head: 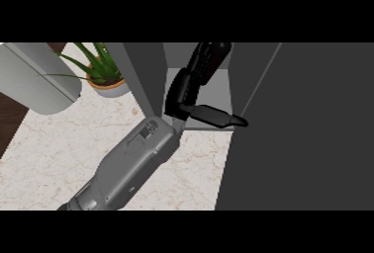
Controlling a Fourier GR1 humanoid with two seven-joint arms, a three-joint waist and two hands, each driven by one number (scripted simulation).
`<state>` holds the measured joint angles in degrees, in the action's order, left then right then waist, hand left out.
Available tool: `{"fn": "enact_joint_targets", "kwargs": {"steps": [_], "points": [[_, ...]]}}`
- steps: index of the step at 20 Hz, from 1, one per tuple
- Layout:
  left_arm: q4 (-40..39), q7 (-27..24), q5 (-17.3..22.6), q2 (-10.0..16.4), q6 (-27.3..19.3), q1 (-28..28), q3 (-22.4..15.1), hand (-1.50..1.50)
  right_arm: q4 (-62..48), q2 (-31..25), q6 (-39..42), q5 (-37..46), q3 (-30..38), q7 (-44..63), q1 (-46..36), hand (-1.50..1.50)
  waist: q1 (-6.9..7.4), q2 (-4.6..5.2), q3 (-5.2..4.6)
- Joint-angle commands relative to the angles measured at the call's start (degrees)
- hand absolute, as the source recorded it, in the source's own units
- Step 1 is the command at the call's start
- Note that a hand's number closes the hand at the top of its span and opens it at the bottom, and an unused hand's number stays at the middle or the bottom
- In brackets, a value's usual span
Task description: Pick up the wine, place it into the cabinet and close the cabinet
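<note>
Only my left hand [182,94] shows, on a grey forearm that comes up from the lower left. It reaches into the grey cabinet [211,124] through its open front. The black fingers [208,57] stretch toward the back of the compartment, and the thumb [219,117] sticks out to the right just above the shelf floor. The hand looks open, with nothing that I can make out between thumb and fingers. I can just pick out the dark wine bottle beyond the black fingers; it is nearly hidden against them. A large dark cabinet panel [306,128], likely the door, fills the right side.
A potted green plant [102,74] stands on the marble counter [51,153] left of the cabinet's left wall [142,74]. A pale grey rounded appliance [33,74] sits at the far left, by the counter's edge.
</note>
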<state>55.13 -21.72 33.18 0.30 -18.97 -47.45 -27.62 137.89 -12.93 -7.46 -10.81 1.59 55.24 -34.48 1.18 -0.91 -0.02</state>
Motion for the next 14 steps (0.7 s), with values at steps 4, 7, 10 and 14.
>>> {"fn": "enact_joint_targets", "kwargs": {"steps": [4,7,10,14], "points": [[19.75,3.93,-2.69,-0.27,-12.65,10.97,-8.23,-1.50,3.63,-0.10,-0.35,0.14,-0.70,0.61,1.54,-1.50,-0.92,0.53,0.01],[25.63,3.68,-2.31,-0.24,-15.02,17.17,-10.75,-1.50,3.81,-0.26,-1.58,1.09,-2.35,2.95,-1.07,-1.50,-0.77,0.45,-0.03],[34.64,6.94,-4.17,-0.25,-23.66,19.43,-15.41,-1.50,4.16,-0.45,-1.25,0.50,-1.22,2.13,0.45,-1.50,-0.64,0.30,0.02],[40.94,4.53,-5.25,-0.26,-24.86,28.77,-20.24,1.50,0.37,0.81,-1.78,3.66,-3.82,-0.51,-0.55,-1.50,-0.55,0.61,-0.02]]}}
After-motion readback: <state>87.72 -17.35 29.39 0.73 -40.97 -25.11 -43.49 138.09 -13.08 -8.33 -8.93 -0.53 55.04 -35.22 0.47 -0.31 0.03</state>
